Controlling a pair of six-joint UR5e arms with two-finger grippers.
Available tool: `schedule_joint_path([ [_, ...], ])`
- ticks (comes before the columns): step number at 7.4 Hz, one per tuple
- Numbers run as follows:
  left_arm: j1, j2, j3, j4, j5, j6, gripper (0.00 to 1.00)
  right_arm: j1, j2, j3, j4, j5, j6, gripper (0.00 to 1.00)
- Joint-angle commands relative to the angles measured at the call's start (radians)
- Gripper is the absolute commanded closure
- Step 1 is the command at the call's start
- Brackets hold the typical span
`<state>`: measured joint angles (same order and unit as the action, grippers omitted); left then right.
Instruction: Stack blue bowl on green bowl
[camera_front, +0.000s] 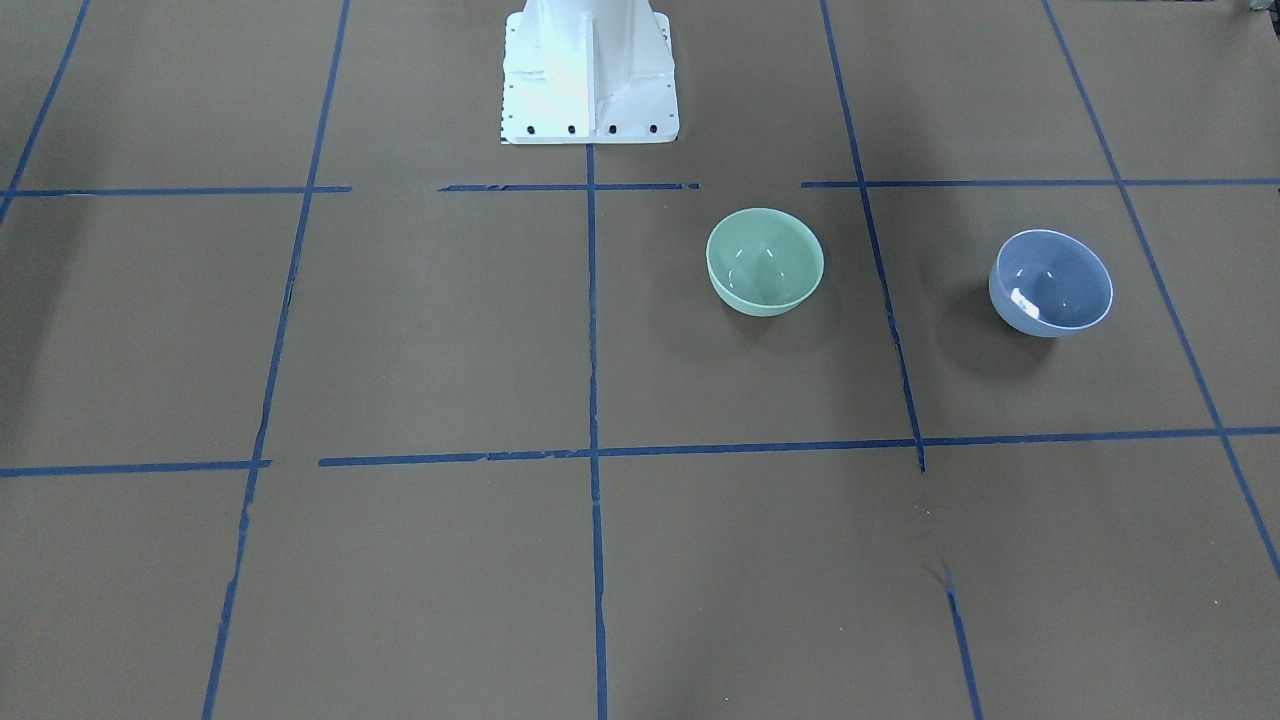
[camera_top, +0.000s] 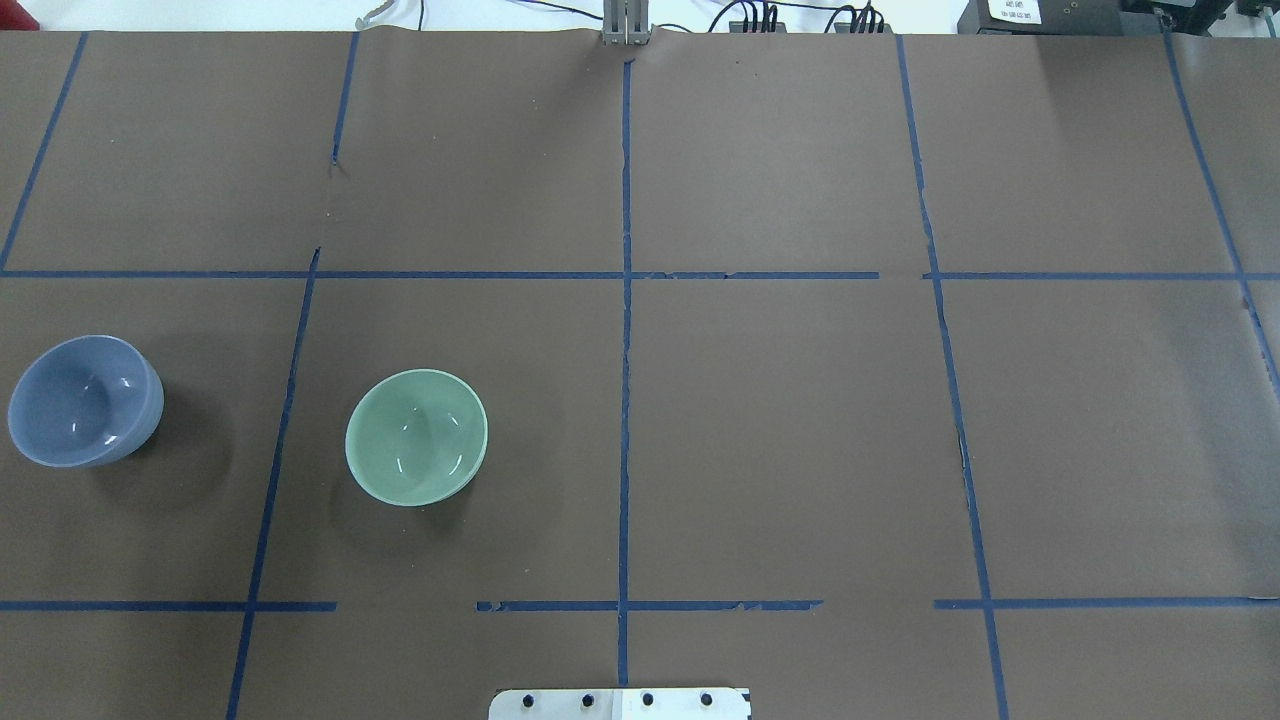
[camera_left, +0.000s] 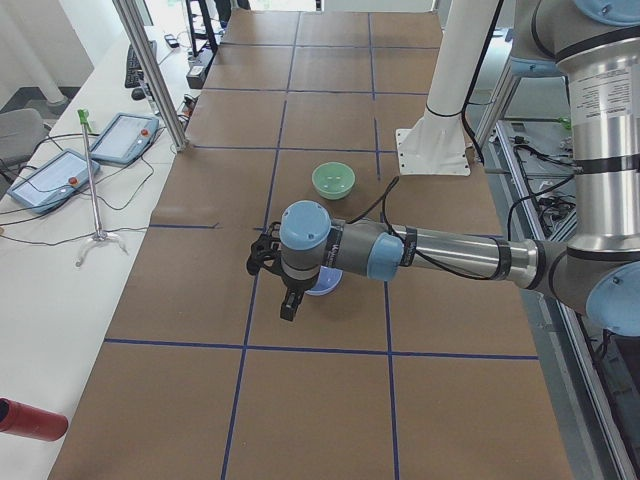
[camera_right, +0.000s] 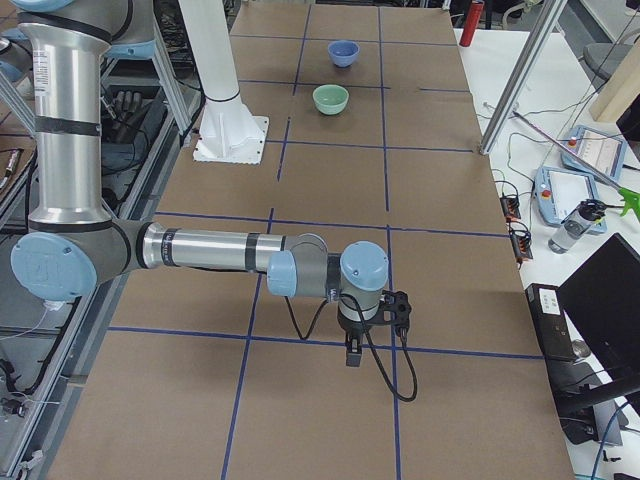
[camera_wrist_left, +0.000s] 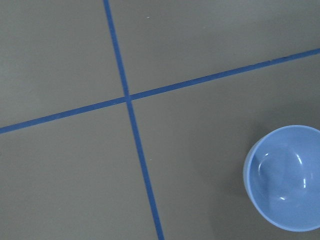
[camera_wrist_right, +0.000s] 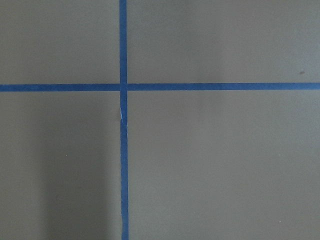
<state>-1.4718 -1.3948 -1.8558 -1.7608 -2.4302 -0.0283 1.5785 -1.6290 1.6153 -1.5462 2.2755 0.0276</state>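
The blue bowl (camera_top: 85, 400) stands upright on the brown table at the robot's left, and also shows in the front view (camera_front: 1050, 282) and the left wrist view (camera_wrist_left: 287, 177). The green bowl (camera_top: 416, 437) stands upright beside it, apart and nearer the middle (camera_front: 765, 262). Both are empty. My left gripper (camera_left: 289, 303) hangs above the table close to the blue bowl (camera_left: 325, 288), which the arm partly hides; I cannot tell if it is open. My right gripper (camera_right: 352, 355) hangs over bare table far from both bowls (camera_right: 343, 52); I cannot tell its state either.
The white robot pedestal (camera_front: 590, 75) stands at the table's robot side. Blue tape lines (camera_top: 625, 300) grid the brown surface. A side table with teach pendants (camera_left: 120, 135) and a metal post (camera_left: 150, 70) lie past the table's far edge.
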Motion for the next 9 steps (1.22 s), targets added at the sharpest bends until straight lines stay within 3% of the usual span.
schedule_joint_path([
  [1,0.187,0.070,0.006,-0.307,0.133,-0.341,0.00,0.000,0.000,0.000,-0.002,0.001,0.000,0.00],
  [3,0.293,0.120,0.035,-0.490,0.221,-0.541,0.00,0.000,0.000,0.000,0.000,-0.001,0.000,0.00],
  [6,0.496,0.106,0.085,-0.612,0.353,-0.856,0.00,0.000,0.000,0.000,0.000,-0.001,0.000,0.00],
  [7,0.514,0.105,0.099,-0.637,0.367,-0.886,0.06,0.000,0.000,0.000,0.000,-0.001,0.000,0.00],
  [8,0.524,0.105,0.104,-0.637,0.367,-0.889,0.39,0.000,0.000,0.000,0.000,0.001,0.000,0.00],
  [9,0.524,0.103,0.109,-0.634,0.367,-0.889,0.90,0.000,0.000,0.000,0.000,-0.001,0.000,0.00],
])
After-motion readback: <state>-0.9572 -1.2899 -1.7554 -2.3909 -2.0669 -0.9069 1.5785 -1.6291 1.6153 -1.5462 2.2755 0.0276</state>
